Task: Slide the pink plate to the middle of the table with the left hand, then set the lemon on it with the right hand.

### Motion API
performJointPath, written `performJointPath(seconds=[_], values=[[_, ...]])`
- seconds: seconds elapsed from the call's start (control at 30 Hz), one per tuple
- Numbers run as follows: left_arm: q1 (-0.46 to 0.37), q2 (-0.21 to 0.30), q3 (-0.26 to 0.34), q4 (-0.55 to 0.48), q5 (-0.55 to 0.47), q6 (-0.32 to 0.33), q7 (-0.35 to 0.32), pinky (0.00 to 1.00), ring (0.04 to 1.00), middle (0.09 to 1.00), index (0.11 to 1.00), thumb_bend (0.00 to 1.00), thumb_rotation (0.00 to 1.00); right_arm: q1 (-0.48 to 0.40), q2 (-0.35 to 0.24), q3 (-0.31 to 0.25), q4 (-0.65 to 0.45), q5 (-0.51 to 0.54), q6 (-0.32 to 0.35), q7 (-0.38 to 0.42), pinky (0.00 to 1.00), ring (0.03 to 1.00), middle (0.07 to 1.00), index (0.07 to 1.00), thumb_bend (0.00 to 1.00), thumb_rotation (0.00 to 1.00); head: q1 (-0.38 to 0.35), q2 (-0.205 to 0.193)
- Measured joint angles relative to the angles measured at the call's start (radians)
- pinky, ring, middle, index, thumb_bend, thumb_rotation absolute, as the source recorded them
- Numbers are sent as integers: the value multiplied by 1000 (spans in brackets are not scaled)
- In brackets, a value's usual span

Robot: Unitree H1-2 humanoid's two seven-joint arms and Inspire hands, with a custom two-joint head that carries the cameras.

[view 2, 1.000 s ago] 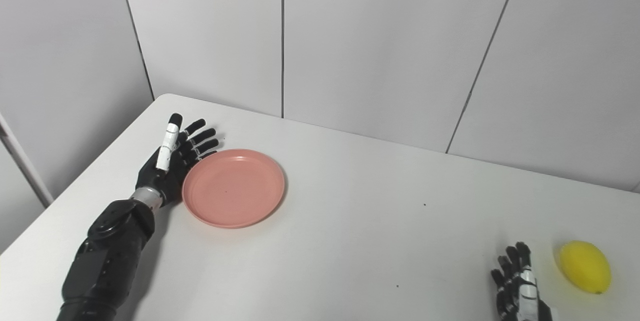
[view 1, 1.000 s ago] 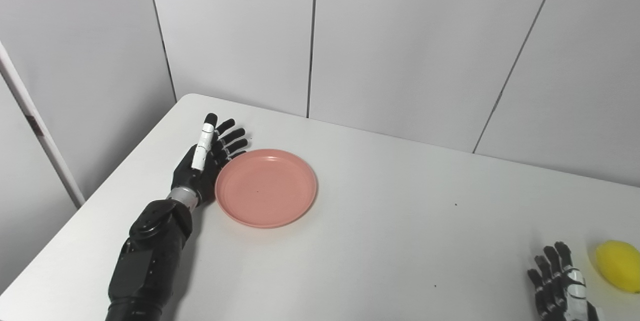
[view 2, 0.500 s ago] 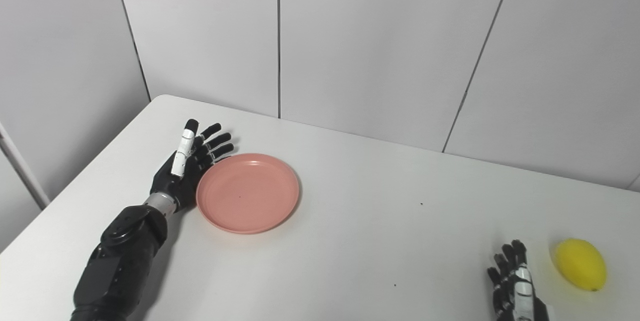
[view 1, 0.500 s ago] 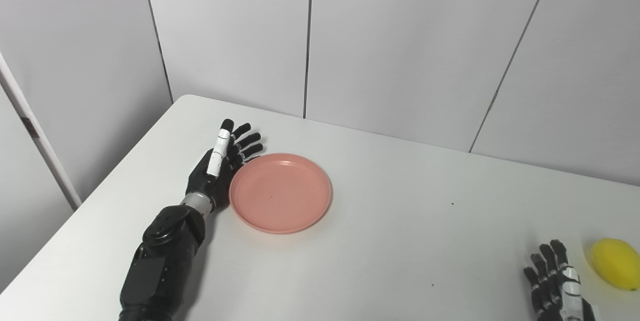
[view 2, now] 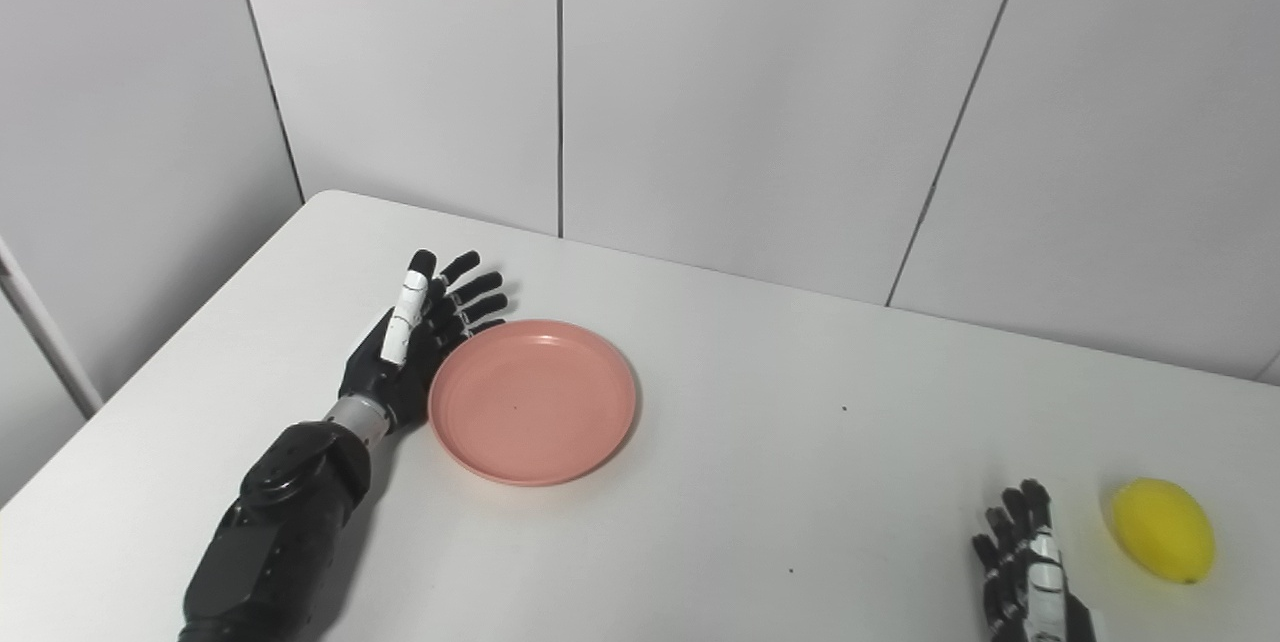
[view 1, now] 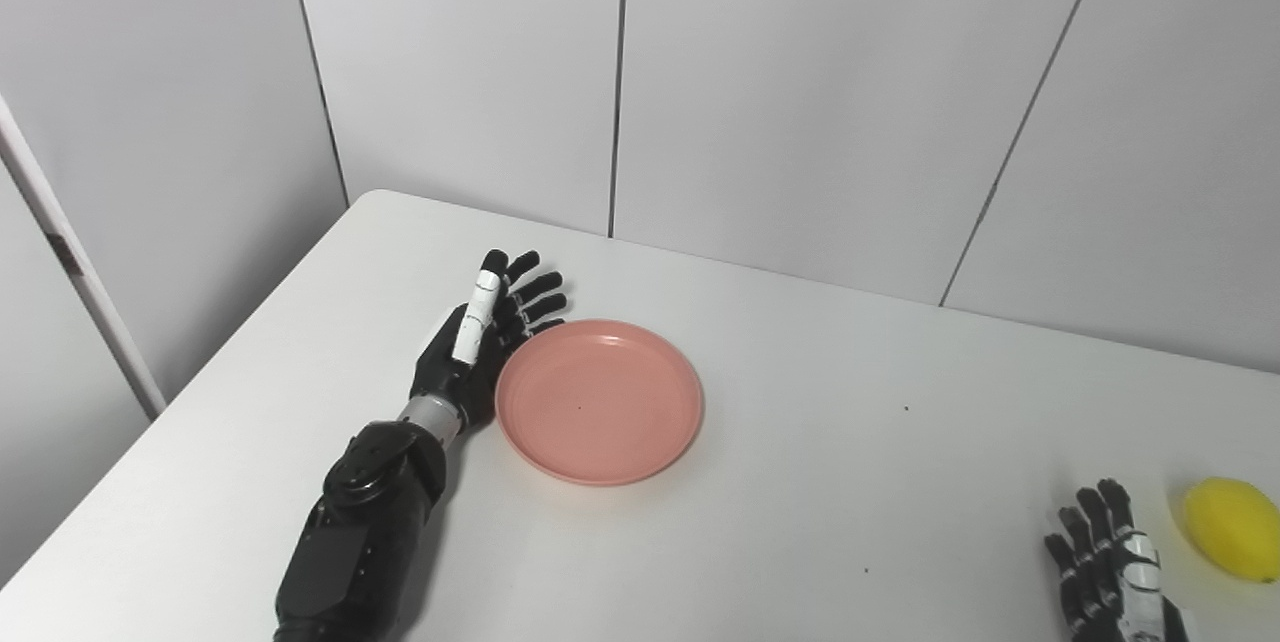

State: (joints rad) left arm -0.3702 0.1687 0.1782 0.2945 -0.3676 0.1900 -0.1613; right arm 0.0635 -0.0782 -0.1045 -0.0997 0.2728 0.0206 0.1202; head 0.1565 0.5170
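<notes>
A pink plate [view 1: 600,400] lies flat on the white table [view 1: 820,502], left of its middle. My left hand [view 1: 482,342] is open, fingers straight and pointing away, its palm edge against the plate's left rim. A yellow lemon [view 1: 1236,528] rests near the table's right edge. My right hand [view 1: 1108,570] sits low at the bottom right, open with fingers spread, a short way left of the lemon and not touching it. The plate [view 2: 532,400], lemon [view 2: 1164,529] and both hands, left [view 2: 418,336] and right [view 2: 1022,570], also show in the right eye view.
Grey wall panels [view 1: 800,92] stand right behind the table's far edge. The table's left edge runs diagonally past my left forearm [view 1: 365,532]. A few small dark specks [view 1: 906,409] mark the tabletop.
My left hand has pushed the pink plate to the right, toward the table's middle. The right hand and lemon have stayed where they were; the view shifted slightly.
</notes>
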Motion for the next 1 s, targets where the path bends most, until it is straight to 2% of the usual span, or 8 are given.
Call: performJointPath(seconds=[0.27, 0.43, 0.83, 1.0], values=[[1, -44, -26, 1, 14, -27, -3, 791, 850, 854, 845, 872, 798, 0, 0, 2, 0, 0, 0, 0, 1000, 1000, 1000, 1000, 630, 935, -3, 3], [4, -59, -52, -9, 41, -28, -1, 767, 838, 855, 875, 873, 832, -2, 4, 4, 0, 0, 0, 0, 1000, 1000, 1000, 1000, 627, 940, -9, 3], [30, -112, -103, -43, 63, -31, -7, 725, 805, 810, 838, 888, 803, -4, 10, 11, 1, -4, -2, 1, 1000, 1000, 999, 1000, 645, 928, -14, 3], [30, -129, -117, -49, 95, -31, 10, 722, 794, 791, 854, 884, 803, -5, 14, 11, 1, -4, -2, 0, 1000, 1000, 995, 1000, 658, 920, -15, 3]])
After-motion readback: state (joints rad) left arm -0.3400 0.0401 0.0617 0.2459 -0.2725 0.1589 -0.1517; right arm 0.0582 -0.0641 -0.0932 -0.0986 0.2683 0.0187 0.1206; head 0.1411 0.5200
